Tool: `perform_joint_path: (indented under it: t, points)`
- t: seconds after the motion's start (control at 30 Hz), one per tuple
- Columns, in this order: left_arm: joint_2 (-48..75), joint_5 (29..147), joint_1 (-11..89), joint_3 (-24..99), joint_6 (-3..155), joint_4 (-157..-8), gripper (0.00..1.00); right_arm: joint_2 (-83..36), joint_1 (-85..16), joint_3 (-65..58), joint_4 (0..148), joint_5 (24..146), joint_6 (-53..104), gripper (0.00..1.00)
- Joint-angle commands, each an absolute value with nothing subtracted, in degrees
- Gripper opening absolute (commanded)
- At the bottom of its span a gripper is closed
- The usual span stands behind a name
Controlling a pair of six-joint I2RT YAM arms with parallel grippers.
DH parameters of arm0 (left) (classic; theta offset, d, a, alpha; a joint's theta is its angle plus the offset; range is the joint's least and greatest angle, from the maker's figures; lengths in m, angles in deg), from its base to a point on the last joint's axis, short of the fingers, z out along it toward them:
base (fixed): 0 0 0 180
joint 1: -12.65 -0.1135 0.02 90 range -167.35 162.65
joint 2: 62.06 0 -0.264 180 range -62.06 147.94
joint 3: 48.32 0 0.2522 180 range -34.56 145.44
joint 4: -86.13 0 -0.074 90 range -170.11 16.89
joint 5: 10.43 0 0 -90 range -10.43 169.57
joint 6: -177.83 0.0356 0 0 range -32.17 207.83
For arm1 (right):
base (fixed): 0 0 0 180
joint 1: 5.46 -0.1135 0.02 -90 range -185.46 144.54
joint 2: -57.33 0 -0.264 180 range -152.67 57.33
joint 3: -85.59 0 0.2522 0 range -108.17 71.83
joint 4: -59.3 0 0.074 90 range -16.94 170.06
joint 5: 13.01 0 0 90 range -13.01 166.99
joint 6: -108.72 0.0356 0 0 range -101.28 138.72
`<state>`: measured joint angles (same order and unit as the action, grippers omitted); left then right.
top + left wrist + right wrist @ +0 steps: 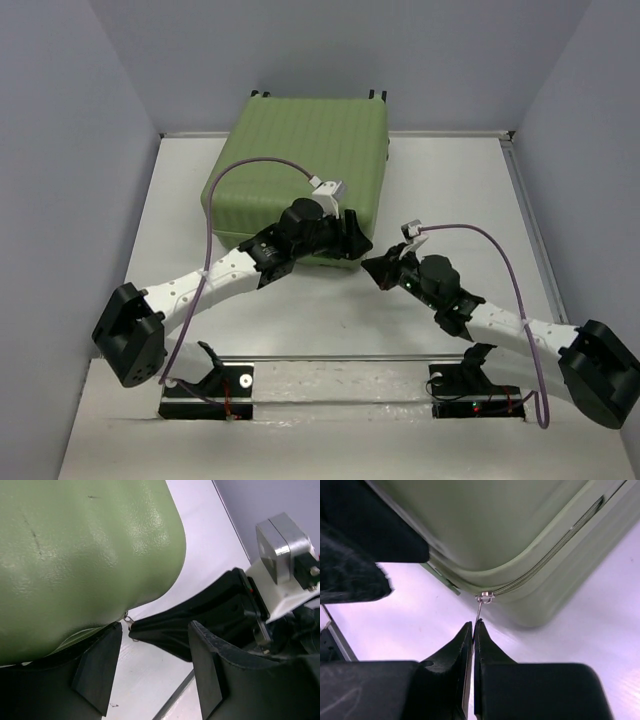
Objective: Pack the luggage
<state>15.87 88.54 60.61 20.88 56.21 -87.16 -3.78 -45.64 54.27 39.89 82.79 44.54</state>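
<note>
The light-green luggage (300, 150) lies flat and closed at the back middle of the table. My right gripper (372, 265) is at its near right corner, shut on the metal zipper pull (479, 609) that hangs from the zipper slider. In the right wrist view the fingertips (473, 625) pinch the pull just below the shell (520, 530). My left gripper (352, 240) is open at the same corner. In the left wrist view (155, 630) one finger is against the green shell (75, 555), and the right gripper's fingers (165, 630) cross between the jaws.
The white table (450, 200) is walled in by grey panels at the left, right and back. A metal rail (340, 358) runs along the near edge by the arm bases. The two grippers sit very close together.
</note>
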Motion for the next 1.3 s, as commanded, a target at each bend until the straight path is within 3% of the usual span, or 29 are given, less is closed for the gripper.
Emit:
perform_joint_path:
  t: [0.0, 0.13, 0.33, 0.4, 0.53, 0.6, 0.7, 0.97, 1.1, 1.27]
  points:
    - [20.73, 83.86, 57.39, 24.33, 57.25, -98.74, 0.67, -2.86, -60.28, 54.79, 50.33, 83.36, 53.32, 0.07]
    - [15.65, 83.52, 57.65, 23.97, 57.15, -96.47, 0.68, -12.07, -61.18, 51.01, 41.70, 72.99, 58.44, 0.07]
    - [0.18, 70.08, 52.13, 34.24, 64.88, -69.69, 0.90, -16.41, -61.18, 45.91, 39.66, 65.30, 57.13, 0.07]
    - [-1.76, 71.03, 35.07, 37.68, 67.08, -63.86, 0.93, -17.99, -61.18, 44.76, 39.05, 64.86, 56.86, 0.07]
    - [1.55, 79.29, 14.30, 36.29, 70.24, -61.22, 0.99, -18.61, -61.18, 44.94, 38.61, 64.51, 56.07, 0.07]
    - [3.41, 81.94, 10.47, 35.23, 70.78, -61.74, 0.99, -18.26, -61.18, 44.94, 39.31, 64.42, 55.19, 0.07]
    - [6.13, 84.38, 8.09, 34.17, 70.52, -65.25, 0.99, -17.30, -61.18, 45.38, 40.36, 64.68, 54.23, 0.07]
    - [18.43, 109.85, 5.18, 36.55, 69.20, -71.14, 0.99, -16.85, -61.18, 45.38, 41.77, 65.74, 52.38, 0.07]
    - [21.35, 110.50, 6.14, 32.25, 68.41, -73.25, 0.99, -18.26, -61.18, 44.41, 40.98, 67.05, 52.47, 0.07]
    - [18.73, 114.28, 12.71, 21.00, 60.42, -85.08, 0.82, -25.52, -64.15, 37.68, 40.54, 69.87, 51.33, 0.07]
